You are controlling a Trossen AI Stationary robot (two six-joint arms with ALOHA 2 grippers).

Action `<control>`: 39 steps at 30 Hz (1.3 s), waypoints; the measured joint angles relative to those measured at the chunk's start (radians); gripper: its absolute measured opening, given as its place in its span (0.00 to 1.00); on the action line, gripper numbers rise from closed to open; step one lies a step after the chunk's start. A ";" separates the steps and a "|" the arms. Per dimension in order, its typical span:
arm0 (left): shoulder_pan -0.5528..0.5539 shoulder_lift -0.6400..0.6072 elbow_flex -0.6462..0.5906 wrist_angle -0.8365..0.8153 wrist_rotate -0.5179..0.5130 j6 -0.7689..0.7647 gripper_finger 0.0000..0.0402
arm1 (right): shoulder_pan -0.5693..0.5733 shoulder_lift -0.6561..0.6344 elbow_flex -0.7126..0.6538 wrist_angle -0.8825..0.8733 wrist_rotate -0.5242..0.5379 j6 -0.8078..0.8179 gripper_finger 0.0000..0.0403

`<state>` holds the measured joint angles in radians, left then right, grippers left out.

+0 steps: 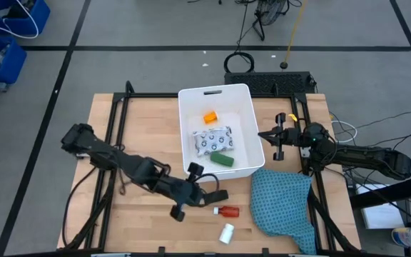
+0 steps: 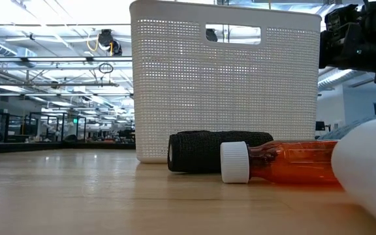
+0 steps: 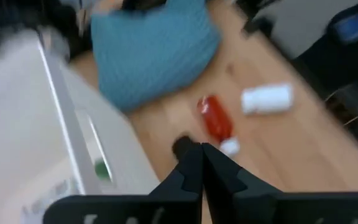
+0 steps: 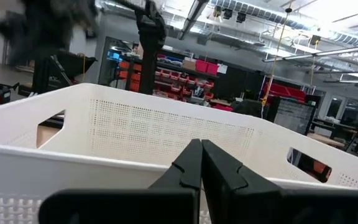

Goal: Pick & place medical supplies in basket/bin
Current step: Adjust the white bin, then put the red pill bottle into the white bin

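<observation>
Looking past your left gripper (image 3: 201, 163), you see its two dark fingers pressed together with nothing between them; the black oblong piece (image 3: 181, 147), a matte textured roll, lies just beyond their tips, and the small red bottle (image 3: 214, 120), smooth and glossy with a white cap, lies a little farther out on the bare wood. Beyond that bottle rests the small white bottle (image 3: 266, 99), a plain cylinder on its side, with open plank all around it. Beside the fingers rises the rounded corner of the white tub (image 1: 248, 97), its walls a fine perforated mesh with a handle slot in the rim. Inside it you have the orange vial (image 1: 210, 117), the dotted flat packet (image 1: 212, 139) and the green oblong (image 1: 222, 160). Ahead of the fingers, past the red bottle, the teal cloth (image 1: 280, 200) lies crumpled and soft. Your right gripper (image 4: 201, 167) also has its fingers closed and empty, tips pointing at the tub's rim from outside.
</observation>
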<state>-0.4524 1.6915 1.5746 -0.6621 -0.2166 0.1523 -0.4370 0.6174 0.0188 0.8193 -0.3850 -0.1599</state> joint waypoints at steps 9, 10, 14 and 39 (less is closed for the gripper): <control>0.012 0.001 -0.245 0.167 -0.139 -0.129 0.01 | 0.000 0.001 0.000 0.007 0.072 0.107 0.00; 0.017 0.000 -0.251 0.165 -0.156 -0.149 0.01 | 0.000 0.001 0.000 0.007 0.072 0.118 0.00; 0.038 0.000 -0.258 0.129 -0.187 -0.163 0.01 | 0.000 0.001 0.000 0.014 0.069 0.139 0.00; -0.020 -0.162 -0.208 0.118 -0.166 0.069 0.01 | 0.000 -0.013 0.000 0.148 0.093 0.114 0.00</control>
<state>-0.4722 1.5290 1.3670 -0.5440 -0.3829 0.2215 -0.4370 0.6042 0.0186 0.9674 -0.2915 -0.0454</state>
